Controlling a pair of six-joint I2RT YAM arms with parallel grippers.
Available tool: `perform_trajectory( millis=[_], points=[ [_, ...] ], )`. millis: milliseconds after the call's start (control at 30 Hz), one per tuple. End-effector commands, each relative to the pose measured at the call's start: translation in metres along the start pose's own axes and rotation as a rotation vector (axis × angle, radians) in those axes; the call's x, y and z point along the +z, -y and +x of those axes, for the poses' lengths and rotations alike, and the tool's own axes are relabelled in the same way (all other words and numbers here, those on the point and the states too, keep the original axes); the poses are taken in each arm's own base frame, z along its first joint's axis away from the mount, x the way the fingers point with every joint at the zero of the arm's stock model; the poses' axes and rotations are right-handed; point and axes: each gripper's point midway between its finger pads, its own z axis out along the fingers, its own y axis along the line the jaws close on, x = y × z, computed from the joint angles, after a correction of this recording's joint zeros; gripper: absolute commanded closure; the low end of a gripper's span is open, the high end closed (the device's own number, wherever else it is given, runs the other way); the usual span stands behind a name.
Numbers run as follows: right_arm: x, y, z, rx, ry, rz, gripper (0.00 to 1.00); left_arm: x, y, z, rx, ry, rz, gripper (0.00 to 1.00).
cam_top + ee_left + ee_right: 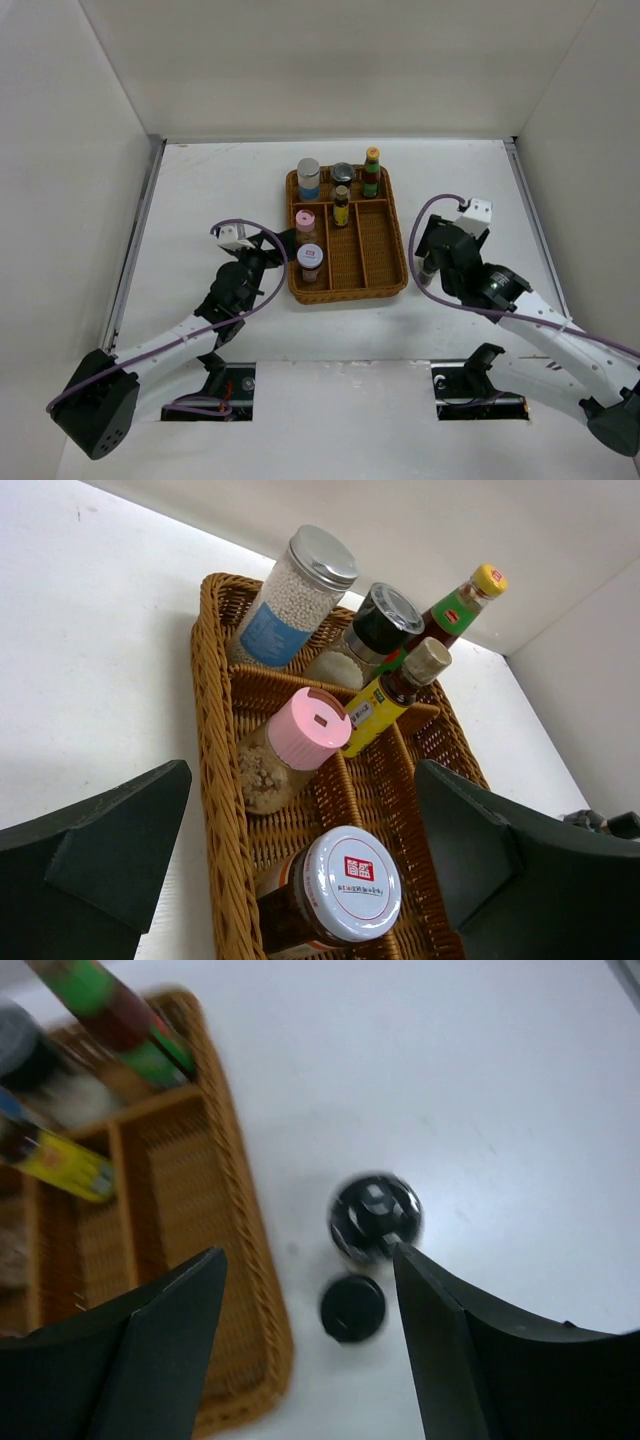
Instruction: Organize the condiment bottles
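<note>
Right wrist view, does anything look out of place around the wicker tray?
Yes: a dark patterned round top and a smaller black disc sit on the table, outside the wicker tray; too blurred to identify.

bottles (pixel 308 178) in tray (pixel 380 250) 6 | tray 1 | dark round objects (pixel 375 1218) 2

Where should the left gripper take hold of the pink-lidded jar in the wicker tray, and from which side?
Probably by the lid, from straight above. The pink-lidded jar stands upright in the left compartment of the wicker tray, hemmed by wall and divider, with the white-lidded jar just nearer; only its top rises clear.
</note>
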Motion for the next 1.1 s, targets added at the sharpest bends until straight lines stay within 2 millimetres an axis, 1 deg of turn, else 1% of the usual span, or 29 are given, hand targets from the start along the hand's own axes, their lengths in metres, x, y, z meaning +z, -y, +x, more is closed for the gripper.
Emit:
perform_trajectory(
  millis=[0,67,133,300,367,467,567,633,700,767,900,933,967,1000,1067],
  points=[
    [-0.016,0.043,0.055,-0.080,-0.194,0.140,0.24,-0.001,0.012,-0.012,-0.035,0.037,0.040,0.03],
    [-0.017,0.040,0.070,-0.081,-0.234,0.119,0.22,-0.001,0.010,-0.012,-0.035,0.039,0.035,0.03],
    [-0.013,0.036,0.086,-0.088,-0.271,0.099,0.20,-0.002,0.011,-0.011,-0.035,0.035,0.038,0.03],
    [0.002,0.011,0.100,-0.073,-0.286,-0.002,0.21,0.001,0.010,-0.005,-0.026,0.015,0.030,0.03],
    [0.010,0.012,0.103,-0.082,-0.290,0.008,0.21,0.001,0.010,-0.005,-0.027,0.016,0.032,0.03],
    [0.019,0.010,0.099,-0.069,-0.257,0.010,0.22,0.001,0.008,-0.005,-0.027,0.020,0.025,0.03],
    [0.030,0.013,0.091,-0.067,-0.227,0.028,0.24,0.003,0.006,-0.002,-0.022,0.012,0.020,0.03],
    [0.036,0.012,0.089,-0.064,-0.214,0.033,0.29,0.004,0.006,0.000,-0.020,0.006,0.019,0.03],
    [0.041,0.012,0.090,-0.065,-0.219,0.042,0.34,0.005,0.005,0.002,-0.016,0.002,0.012,0.03],
    [0.045,0.014,0.093,-0.085,-0.235,0.056,0.41,0.005,0.005,0.002,-0.016,0.002,0.012,0.03],
    [0.045,0.016,0.100,-0.111,-0.258,0.069,0.41,0.005,0.003,0.000,-0.017,0.007,0.009,0.03],
    [0.045,0.017,0.101,-0.117,-0.259,0.076,0.45,0.005,0.003,-0.001,-0.018,0.009,0.009,0.03],
    [0.044,0.018,0.098,-0.113,-0.251,0.079,0.51,0.004,0.004,-0.002,-0.020,0.013,0.014,0.03],
    [0.042,0.020,0.091,-0.099,-0.228,0.085,0.57,0.004,0.004,-0.002,-0.021,0.014,0.014,0.03],
    [0.033,0.018,0.066,-0.072,-0.155,0.078,0.61,0.004,0.003,-0.003,-0.021,0.015,0.012,0.03]
  ],
)
